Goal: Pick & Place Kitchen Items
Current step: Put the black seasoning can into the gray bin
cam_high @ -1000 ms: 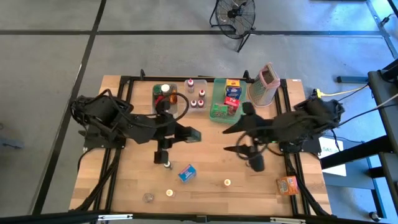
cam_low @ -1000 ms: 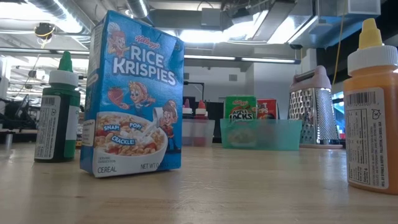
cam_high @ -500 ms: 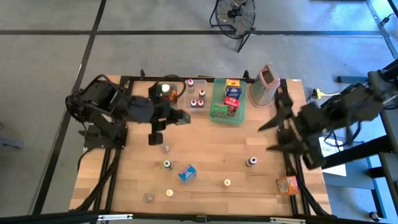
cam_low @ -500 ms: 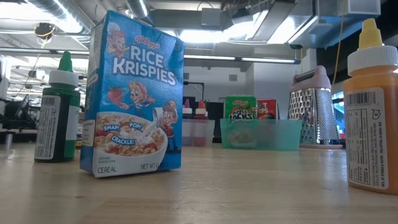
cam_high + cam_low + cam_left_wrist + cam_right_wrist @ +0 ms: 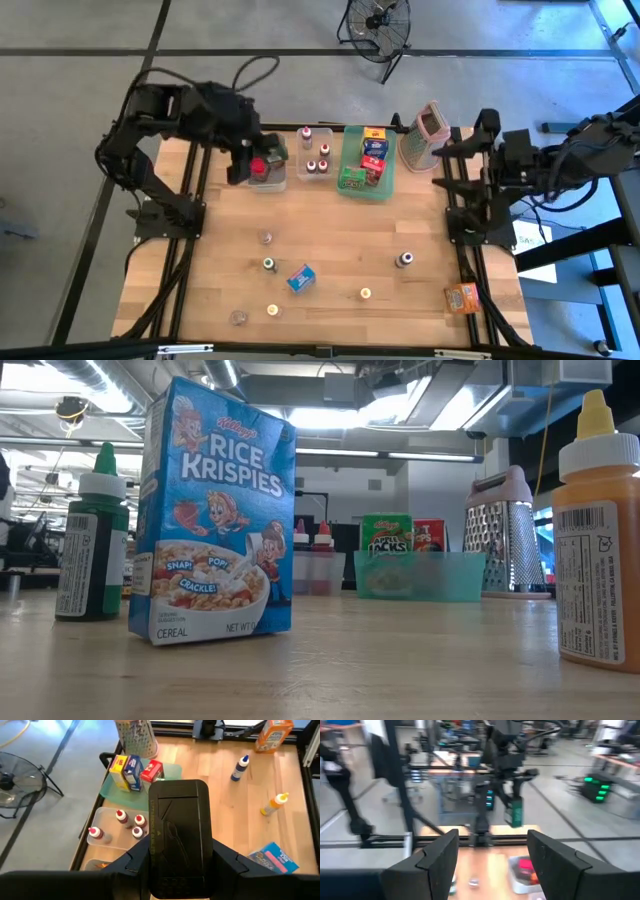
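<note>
Kitchen items stand loose on the near half of the table: a blue cereal box (image 5: 300,278) (image 5: 215,510), a green bottle (image 5: 268,264) (image 5: 95,540), a small jar (image 5: 265,237), an orange bottle (image 5: 365,293) (image 5: 600,550), a blue-capped bottle (image 5: 404,260) and an orange box (image 5: 462,296). My left gripper (image 5: 240,172) hangs high over the far-left clear bin (image 5: 270,178). In its wrist view a flat dark block (image 5: 177,840) fills the middle and hides its front. My right gripper (image 5: 438,167) (image 5: 492,837) is raised at the table's right edge, open and empty, pointing level toward the left.
A second clear bin (image 5: 318,175) with red-capped bottles, a green tray (image 5: 347,188) of small boxes and a tall grater (image 5: 428,135) line the far edge. Black frame rails (image 5: 190,250) run along both sides. The middle of the table is bare wood.
Both arms have drawn back from the table's middle and the right one has risen. My left gripper has gone from above the jar and green bottle toward the far-left bin. My right gripper has swung toward the right edge and tipped up to level. The blue-capped bottle now stands uncovered. No item on the table has moved.
</note>
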Robot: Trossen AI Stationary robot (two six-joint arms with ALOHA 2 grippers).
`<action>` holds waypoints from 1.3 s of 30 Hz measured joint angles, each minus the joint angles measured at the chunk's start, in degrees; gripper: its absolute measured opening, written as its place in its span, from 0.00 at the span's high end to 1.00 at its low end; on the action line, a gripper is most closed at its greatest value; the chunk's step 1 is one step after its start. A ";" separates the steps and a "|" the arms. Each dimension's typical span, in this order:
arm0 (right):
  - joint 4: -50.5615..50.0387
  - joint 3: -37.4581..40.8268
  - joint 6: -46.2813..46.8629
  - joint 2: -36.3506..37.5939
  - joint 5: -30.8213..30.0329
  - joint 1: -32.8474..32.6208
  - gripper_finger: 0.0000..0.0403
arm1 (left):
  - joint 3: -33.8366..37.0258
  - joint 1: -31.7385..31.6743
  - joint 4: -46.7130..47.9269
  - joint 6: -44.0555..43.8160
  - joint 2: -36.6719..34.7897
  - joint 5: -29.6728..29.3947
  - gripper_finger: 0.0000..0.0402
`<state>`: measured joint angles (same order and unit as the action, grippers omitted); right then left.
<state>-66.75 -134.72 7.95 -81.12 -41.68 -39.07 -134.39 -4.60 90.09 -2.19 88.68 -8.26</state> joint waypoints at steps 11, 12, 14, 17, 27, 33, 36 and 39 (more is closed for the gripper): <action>-2.07 0.00 -0.29 -1.36 -2.74 0.02 0.41 | 16.54 -7.43 -0.75 -1.28 -5.36 1.06 0.69; -2.52 0.00 -0.29 -1.44 -2.74 0.02 0.41 | 20.14 -7.75 -2.24 -1.34 -6.61 0.79 0.69; -3.76 0.00 0.50 -1.57 -2.73 0.02 0.41 | 28.17 -8.28 -6.98 -1.75 -9.73 1.17 0.68; -5.21 0.00 1.62 -1.78 -3.57 0.06 0.41 | 40.39 -9.71 -14.89 -3.52 -15.04 2.61 0.69; -5.69 0.00 2.12 -2.05 -3.77 0.11 0.41 | 70.39 -13.55 -39.63 -20.73 -23.82 -0.65 0.69; -5.69 0.00 2.18 -2.05 -3.77 0.11 0.41 | 78.66 -14.03 -49.04 -25.97 -22.43 -7.20 0.68; -5.69 0.00 2.29 -2.05 -3.76 0.11 0.41 | 79.06 -14.97 -49.47 -27.73 -22.20 -8.75 0.69; -5.71 0.00 2.29 -2.05 -3.77 0.11 0.41 | 79.10 -15.59 -49.48 -28.94 -22.06 -9.10 0.69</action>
<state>-72.46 -134.72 10.24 -83.18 -45.45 -38.96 -55.29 -20.18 40.61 -31.13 66.62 -17.37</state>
